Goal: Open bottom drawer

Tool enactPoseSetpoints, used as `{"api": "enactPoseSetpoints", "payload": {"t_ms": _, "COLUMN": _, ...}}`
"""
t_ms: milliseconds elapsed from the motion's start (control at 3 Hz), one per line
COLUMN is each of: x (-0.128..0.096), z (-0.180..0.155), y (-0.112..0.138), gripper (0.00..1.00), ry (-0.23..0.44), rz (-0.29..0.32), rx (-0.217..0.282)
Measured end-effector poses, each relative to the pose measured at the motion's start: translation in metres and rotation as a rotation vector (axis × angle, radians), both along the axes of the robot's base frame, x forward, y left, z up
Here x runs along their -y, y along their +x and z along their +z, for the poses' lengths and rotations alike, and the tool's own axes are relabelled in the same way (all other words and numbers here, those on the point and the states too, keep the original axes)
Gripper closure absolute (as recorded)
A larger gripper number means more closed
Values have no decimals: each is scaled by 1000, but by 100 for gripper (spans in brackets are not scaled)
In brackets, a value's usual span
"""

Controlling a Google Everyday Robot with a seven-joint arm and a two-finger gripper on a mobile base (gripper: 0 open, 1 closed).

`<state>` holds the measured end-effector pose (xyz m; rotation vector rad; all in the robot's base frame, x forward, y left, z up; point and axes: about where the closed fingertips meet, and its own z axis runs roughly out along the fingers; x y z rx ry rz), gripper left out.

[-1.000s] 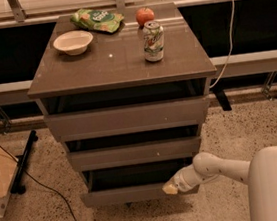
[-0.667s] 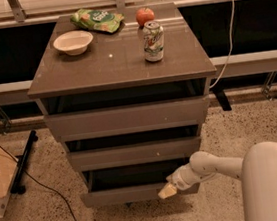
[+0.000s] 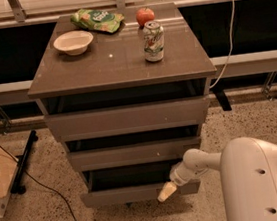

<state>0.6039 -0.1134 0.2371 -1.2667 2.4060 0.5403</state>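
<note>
Bottom drawer (image 3: 120, 196) lowest in cabinet (image 3: 115, 67), pulled partly out; gripper (image 3: 167, 192) against its front panel, right of centre; whether gripper is parted or closed: cannot tell

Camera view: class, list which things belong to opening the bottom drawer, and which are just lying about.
Job: bottom drawer; gripper, at the drawer front's right part.
Lying about: bowl, chip bag, apple, can, all on the cabinet top.
</note>
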Motion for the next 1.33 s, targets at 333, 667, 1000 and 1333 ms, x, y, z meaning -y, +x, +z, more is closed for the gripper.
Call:
{"api": "enactPoseSetpoints", "payload": {"t_ms": 333, "x": 4, "z": -16, "y": 6, "gripper": 0, "ry": -5, "rz": 2, "rx": -20}}
{"api": "enactPoseSetpoints", "payload": {"t_ms": 667, "x": 5, "z": -41, "y": 3, "gripper": 0, "ry": 0, "rz": -3, "rx": -78}}
{"api": "enactPoseSetpoints", "payload": {"t_ms": 1000, "x": 0, "z": -60, "y": -15, "gripper": 16, "ry": -7, "rz": 39, "rx": -146}}
{"api": "enactPoseSetpoints", "payload": {"t_ms": 1333, "x": -3, "z": -67, "y": -36, "gripper": 39, "ry": -12, "rz": 64, "rx": -193}}
